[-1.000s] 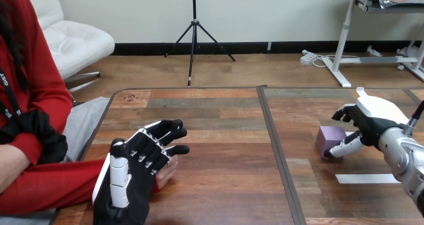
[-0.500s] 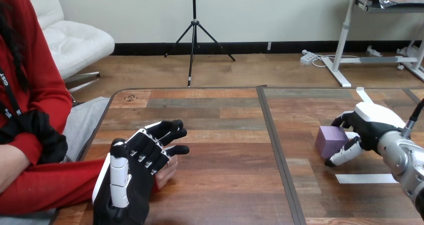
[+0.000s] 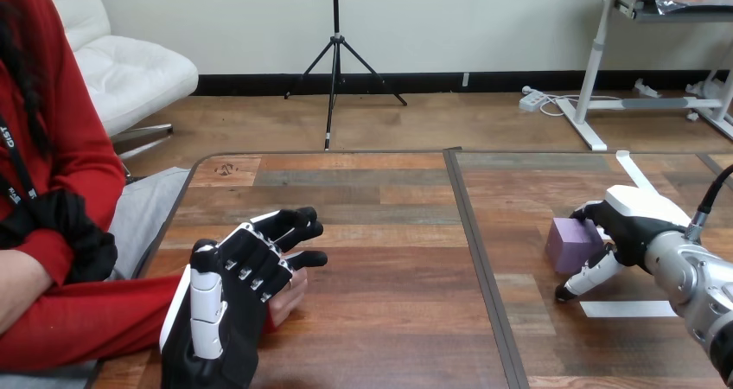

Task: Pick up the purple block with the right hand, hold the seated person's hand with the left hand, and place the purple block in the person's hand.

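Note:
The purple block rests on the right half of the wooden table. My right hand is low beside the block's right side and open: its fingers reach behind the block, while its thumb stretches along the table in front of it. Nothing is gripped. On the left, my left hand is held palm-up over the person's hand, which peeks out from under it at the end of a red sleeve. The left hand's fingers are partly bent and point to the upper right, not curled round the person's hand.
A white tape strip lies on the table just in front of my right hand, and another lies behind it. A dark seam splits the tabletop down the middle. The person sits at the left edge.
My right hand has sunk lower beside the purple block and its thumb has swung down and forward, off the block's front. My left hand and the person's hand have stayed still.

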Available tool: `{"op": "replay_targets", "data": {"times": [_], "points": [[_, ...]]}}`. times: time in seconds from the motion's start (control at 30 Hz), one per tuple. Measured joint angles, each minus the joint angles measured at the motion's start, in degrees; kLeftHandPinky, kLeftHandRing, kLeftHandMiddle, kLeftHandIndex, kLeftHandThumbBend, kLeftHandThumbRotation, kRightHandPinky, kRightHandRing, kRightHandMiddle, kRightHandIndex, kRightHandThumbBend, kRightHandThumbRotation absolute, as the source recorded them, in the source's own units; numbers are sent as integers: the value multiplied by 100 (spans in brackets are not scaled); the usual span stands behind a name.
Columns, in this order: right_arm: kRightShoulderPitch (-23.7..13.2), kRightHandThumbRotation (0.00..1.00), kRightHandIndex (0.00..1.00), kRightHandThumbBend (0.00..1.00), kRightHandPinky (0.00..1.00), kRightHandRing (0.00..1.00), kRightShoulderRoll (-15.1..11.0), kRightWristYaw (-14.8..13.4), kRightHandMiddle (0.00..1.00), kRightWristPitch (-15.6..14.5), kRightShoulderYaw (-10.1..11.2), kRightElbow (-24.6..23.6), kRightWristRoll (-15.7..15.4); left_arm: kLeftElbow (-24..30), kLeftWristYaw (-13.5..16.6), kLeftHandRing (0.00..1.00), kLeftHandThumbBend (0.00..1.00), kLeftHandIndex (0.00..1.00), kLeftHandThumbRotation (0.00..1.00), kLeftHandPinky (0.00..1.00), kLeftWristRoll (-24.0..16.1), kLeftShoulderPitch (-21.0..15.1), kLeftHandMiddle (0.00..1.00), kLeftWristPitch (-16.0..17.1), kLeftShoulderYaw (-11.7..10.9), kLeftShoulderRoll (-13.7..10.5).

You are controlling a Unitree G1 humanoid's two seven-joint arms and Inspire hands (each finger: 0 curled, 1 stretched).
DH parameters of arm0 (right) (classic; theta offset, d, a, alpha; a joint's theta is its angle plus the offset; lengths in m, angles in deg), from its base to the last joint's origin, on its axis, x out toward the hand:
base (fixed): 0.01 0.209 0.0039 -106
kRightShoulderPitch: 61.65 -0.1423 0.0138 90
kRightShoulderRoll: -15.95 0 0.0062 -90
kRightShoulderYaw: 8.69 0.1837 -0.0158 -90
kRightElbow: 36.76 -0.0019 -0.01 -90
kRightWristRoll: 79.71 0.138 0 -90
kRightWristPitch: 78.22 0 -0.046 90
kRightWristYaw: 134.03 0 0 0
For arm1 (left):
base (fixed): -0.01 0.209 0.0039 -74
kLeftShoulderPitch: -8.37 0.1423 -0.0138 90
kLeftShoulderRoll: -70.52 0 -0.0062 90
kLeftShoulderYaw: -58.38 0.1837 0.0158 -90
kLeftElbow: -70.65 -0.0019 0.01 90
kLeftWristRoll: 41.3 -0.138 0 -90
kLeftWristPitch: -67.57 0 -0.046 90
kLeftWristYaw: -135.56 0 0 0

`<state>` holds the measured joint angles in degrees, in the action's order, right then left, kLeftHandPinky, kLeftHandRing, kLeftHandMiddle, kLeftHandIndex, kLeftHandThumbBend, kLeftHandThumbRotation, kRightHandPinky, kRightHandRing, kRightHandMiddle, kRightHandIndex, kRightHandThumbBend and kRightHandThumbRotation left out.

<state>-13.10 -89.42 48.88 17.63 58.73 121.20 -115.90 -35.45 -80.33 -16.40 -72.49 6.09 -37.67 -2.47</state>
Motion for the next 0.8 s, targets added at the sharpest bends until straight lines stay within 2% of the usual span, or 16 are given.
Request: {"op": "replay_targets", "data": {"times": [0.43, 0.8], "points": [[0, 18, 85, 97, 73, 86, 3, 7, 89, 1, -45, 21, -13, 0, 0, 76, 76, 62, 94, 66, 1, 0, 75, 0, 0, 0], [0, 13, 81, 83, 71, 84, 3, -16, 86, 22, -110, 24, -43, 0, 0, 77, 76, 62, 94, 66, 3, 0, 75, 0, -11, -1]]}}
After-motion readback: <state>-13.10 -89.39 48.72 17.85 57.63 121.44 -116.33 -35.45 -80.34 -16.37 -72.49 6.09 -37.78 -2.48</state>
